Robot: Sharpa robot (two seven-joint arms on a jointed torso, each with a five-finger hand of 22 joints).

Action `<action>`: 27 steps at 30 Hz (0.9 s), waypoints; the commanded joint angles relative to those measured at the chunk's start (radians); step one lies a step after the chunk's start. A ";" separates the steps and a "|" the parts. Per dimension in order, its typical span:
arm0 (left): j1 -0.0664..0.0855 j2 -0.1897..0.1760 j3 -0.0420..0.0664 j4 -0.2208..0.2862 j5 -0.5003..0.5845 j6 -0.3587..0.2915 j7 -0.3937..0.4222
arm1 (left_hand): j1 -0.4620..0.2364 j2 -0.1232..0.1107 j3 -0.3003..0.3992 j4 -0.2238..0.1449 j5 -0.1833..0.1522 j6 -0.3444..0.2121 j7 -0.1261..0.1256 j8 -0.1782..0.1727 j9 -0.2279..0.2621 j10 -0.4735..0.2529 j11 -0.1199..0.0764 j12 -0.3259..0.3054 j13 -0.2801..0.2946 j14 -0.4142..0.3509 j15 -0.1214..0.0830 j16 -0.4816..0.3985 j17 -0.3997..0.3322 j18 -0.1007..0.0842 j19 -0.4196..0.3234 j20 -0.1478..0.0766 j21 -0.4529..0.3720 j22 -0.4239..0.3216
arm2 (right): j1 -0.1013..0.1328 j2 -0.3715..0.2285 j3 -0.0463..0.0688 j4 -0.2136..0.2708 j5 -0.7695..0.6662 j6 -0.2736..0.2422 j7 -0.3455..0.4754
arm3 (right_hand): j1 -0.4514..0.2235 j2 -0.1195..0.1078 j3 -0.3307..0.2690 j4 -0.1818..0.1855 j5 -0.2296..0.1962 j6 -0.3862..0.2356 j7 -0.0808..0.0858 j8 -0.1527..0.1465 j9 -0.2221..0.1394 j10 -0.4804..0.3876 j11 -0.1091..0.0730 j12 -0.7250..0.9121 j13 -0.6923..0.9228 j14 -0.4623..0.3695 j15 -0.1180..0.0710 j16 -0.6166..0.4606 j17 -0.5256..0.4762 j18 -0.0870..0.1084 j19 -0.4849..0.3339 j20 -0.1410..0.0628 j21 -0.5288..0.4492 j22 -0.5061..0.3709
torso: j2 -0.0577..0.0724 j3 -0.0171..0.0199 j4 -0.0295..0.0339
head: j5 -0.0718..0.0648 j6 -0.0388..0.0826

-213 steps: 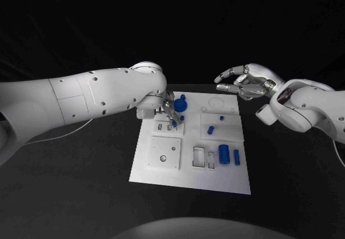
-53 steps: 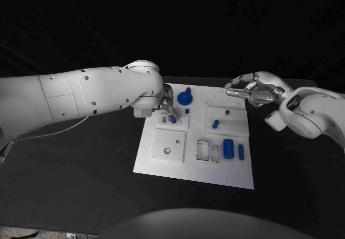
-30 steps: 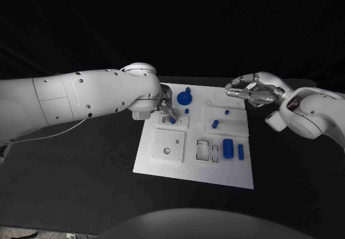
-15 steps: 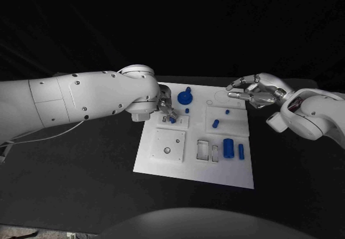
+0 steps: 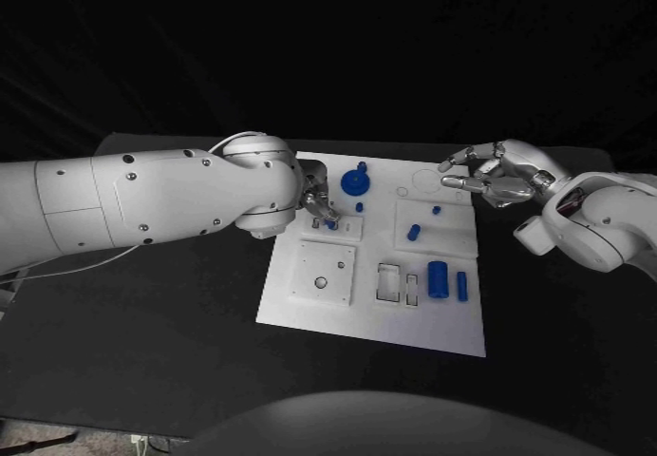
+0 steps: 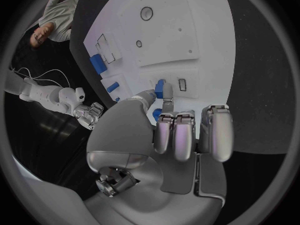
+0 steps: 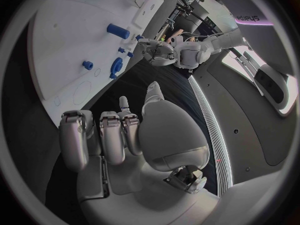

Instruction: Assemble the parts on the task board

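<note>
Small blue peg (image 5: 331,224) stands upright, pinched in the left hand (image 5: 318,205) over the white task board's (image 5: 359,318) far-left socket plate, while the right hand (image 5: 496,177) hovers empty, fingers loosely curled, far right.

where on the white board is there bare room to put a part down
Bare: the near strip of the task board, below the square plate and the blue cylinder. Crowded: the far left, where the left hand works beside the blue knob.

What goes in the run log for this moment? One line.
left hand: pinches small blue part at task board | right hand: holds nothing, above board's edge
</note>
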 commanded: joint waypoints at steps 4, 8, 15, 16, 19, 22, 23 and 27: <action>-0.015 -0.011 0.001 0.027 -0.136 -0.090 -0.068 | -0.023 -0.001 0.063 -0.041 -0.018 0.013 -0.012 -0.008 -0.002 0.108 -0.012 0.003 0.263 0.105 -0.008 0.002 0.263 -0.014 0.009 -0.003 0.004 0.165 | -0.006 -0.004 0.000 0.012 -0.006 -0.039 0.045 | 0.014 0.002 -0.002 -0.009 0.008 -0.002 0.001 -0.004 -0.002 0.108 0.008 -0.005 0.260 0.102 0.007 0.003 0.263 0.010 0.001 0.008 -0.011 0.221 | -0.009 0.0050 0.0022 | 0.006 -0.001; -0.028 -0.014 0.001 0.035 -0.180 -0.115 -0.070 | -0.030 -0.003 0.066 -0.034 -0.025 0.019 -0.013 -0.009 -0.002 0.108 -0.013 0.003 0.263 0.105 -0.009 0.002 0.263 -0.014 0.011 -0.004 0.005 0.167 | -0.010 -0.005 0.000 0.015 -0.006 -0.051 0.054 | 0.018 0.003 -0.002 -0.011 0.012 -0.003 0.001 -0.004 -0.003 0.108 0.008 -0.005 0.260 0.102 0.007 0.003 0.263 0.011 -0.004 0.008 -0.015 0.219 | -0.015 0.0074 0.0040 | 0.003 -0.001; -0.067 -0.020 0.001 0.057 -0.321 -0.185 -0.073 | -0.040 -0.014 0.075 -0.022 -0.032 0.037 -0.019 -0.012 -0.003 0.108 -0.019 0.003 0.263 0.105 -0.014 0.002 0.263 -0.017 0.020 -0.008 0.011 0.175 | -0.017 -0.009 0.000 0.018 -0.006 -0.067 0.067 | 0.022 0.004 -0.003 -0.012 0.017 -0.004 0.002 -0.005 -0.005 0.108 0.009 -0.005 0.260 0.102 0.008 0.003 0.263 0.012 -0.008 0.009 -0.020 0.217 | -0.022 0.0089 0.0060 | 0.001 -0.001; -0.072 -0.019 0.001 0.056 -0.328 -0.186 -0.074 | -0.042 -0.016 0.078 -0.019 -0.036 0.041 -0.021 -0.014 -0.003 0.108 -0.020 0.003 0.263 0.105 -0.015 0.002 0.263 -0.017 0.022 -0.009 0.011 0.176 | -0.018 -0.010 0.000 0.018 -0.006 -0.067 0.068 | 0.023 0.004 -0.003 -0.012 0.019 -0.004 0.002 -0.005 -0.005 0.108 0.009 -0.005 0.260 0.102 0.008 0.003 0.263 0.012 -0.008 0.009 -0.020 0.217 | -0.022 0.0085 0.0064 | -0.001 -0.001; -0.084 -0.016 0.001 0.052 -0.326 -0.186 -0.076 | -0.045 -0.020 0.084 -0.013 -0.046 0.048 -0.023 -0.017 -0.004 0.108 -0.022 0.003 0.263 0.105 -0.018 0.002 0.263 -0.017 0.023 -0.012 0.011 0.176 | -0.021 -0.010 0.000 0.018 -0.005 -0.067 0.068 | 0.023 0.004 -0.003 -0.012 0.019 -0.004 0.002 -0.005 -0.005 0.108 0.009 -0.005 0.260 0.102 0.008 0.003 0.263 0.012 -0.008 0.009 -0.020 0.217 | -0.021 0.0077 0.0047 | -0.002 -0.001; -0.096 -0.013 0.001 0.047 -0.323 -0.190 -0.078 | -0.048 -0.021 0.087 -0.009 -0.051 0.051 -0.023 -0.020 -0.004 0.108 -0.023 0.003 0.263 0.105 -0.019 0.002 0.263 -0.017 0.023 -0.013 0.011 0.177 | -0.023 -0.011 0.000 0.018 -0.005 -0.068 0.070 | 0.023 0.004 -0.003 -0.012 0.019 -0.004 0.002 -0.005 -0.005 0.108 0.009 -0.005 0.260 0.102 0.008 0.003 0.263 0.012 -0.008 0.009 -0.020 0.217 | -0.020 0.0078 0.0031 | -0.003 -0.001; -0.099 -0.012 0.001 0.046 -0.322 -0.194 -0.077 | -0.049 -0.022 0.088 -0.007 -0.054 0.052 -0.023 -0.020 -0.005 0.108 -0.023 0.003 0.263 0.105 -0.019 0.002 0.263 -0.017 0.023 -0.013 0.011 0.177 | -0.024 -0.011 0.000 0.018 -0.005 -0.068 0.070 | 0.023 0.004 -0.003 -0.012 0.019 -0.004 0.002 -0.005 -0.005 0.108 0.009 -0.005 0.260 0.102 0.008 0.003 0.263 0.012 -0.008 0.009 -0.020 0.217 | -0.020 0.0079 0.0040 | -0.004 -0.001; -0.110 -0.006 0.001 0.040 -0.338 -0.211 -0.076 | -0.055 -0.023 0.090 0.000 -0.061 0.057 -0.024 -0.023 -0.005 0.108 -0.024 0.003 0.263 0.105 -0.020 0.002 0.263 -0.018 0.025 -0.015 0.012 0.178 | -0.026 -0.013 0.000 0.019 -0.005 -0.071 0.071 | 0.024 0.005 -0.003 -0.013 0.021 -0.004 0.002 -0.005 -0.005 0.108 0.009 -0.005 0.260 0.102 0.008 0.003 0.263 0.013 -0.010 0.009 -0.022 0.216 | -0.019 0.0087 0.0063 | -0.006 -0.001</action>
